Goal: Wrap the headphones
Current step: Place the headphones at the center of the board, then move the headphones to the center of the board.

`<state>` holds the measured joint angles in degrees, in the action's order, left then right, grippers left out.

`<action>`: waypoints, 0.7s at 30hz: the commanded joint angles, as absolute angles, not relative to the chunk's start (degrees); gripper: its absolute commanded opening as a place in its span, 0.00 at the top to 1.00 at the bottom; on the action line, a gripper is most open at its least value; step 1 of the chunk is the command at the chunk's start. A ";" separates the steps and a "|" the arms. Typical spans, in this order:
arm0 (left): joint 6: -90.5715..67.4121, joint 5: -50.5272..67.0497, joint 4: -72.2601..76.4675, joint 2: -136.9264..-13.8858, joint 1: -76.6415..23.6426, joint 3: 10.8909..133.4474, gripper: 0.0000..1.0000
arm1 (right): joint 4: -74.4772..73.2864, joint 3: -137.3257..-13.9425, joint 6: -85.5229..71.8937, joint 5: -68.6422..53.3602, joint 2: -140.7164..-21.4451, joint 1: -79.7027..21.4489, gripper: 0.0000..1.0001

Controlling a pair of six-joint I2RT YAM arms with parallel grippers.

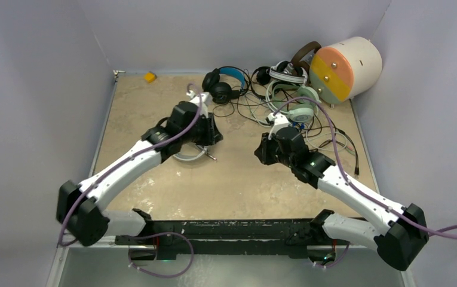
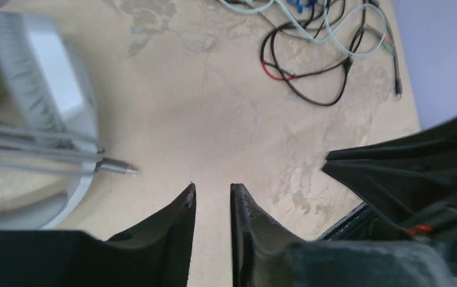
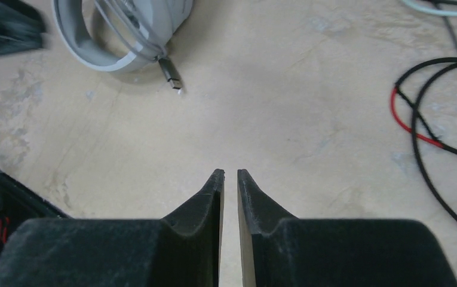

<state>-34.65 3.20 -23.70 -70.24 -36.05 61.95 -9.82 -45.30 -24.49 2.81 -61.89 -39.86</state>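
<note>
White-grey headphones (image 1: 189, 157) lie on the table under my left arm, their cable wound around them and the plug (image 2: 118, 168) sticking out. My left gripper (image 1: 216, 139) hovers just right of them. Its jaws (image 2: 212, 188) stand a little apart with only table between them. My right gripper (image 1: 259, 152) faces it from the right, jaws (image 3: 230, 173) narrowly parted and empty; the same headphones (image 3: 118, 36) show at upper left. More headphones sit at the back: black with a blue band (image 1: 226, 81), black-and-white (image 1: 285, 73), mint-green (image 1: 300, 98), brown (image 1: 303, 54).
Loose cables (image 1: 333, 137) trail from the back pile over the right side of the table, among them a black-and-red one (image 3: 417, 122) (image 2: 297, 75). A big cream cylinder (image 1: 345, 67) stands at the back right. A small yellow block (image 1: 149, 76) lies at the back left.
</note>
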 commanded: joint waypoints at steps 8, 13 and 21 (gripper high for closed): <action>-33.23 8.43 -14.43 -94.41 -36.04 68.40 1.00 | -11.61 -42.07 -20.85 14.14 -51.09 -40.10 0.84; -33.55 -1.51 -13.63 -100.40 -35.98 69.53 1.00 | -11.88 -41.17 -20.99 14.59 -50.06 -40.17 0.84; -37.29 -7.24 -12.49 -104.78 -27.77 68.48 1.00 | -11.41 -41.20 -21.42 13.89 -50.71 -40.15 0.84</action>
<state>-33.67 -3.97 -15.57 -104.77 -35.03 68.20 -11.75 -41.04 -21.78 12.58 -50.98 -39.86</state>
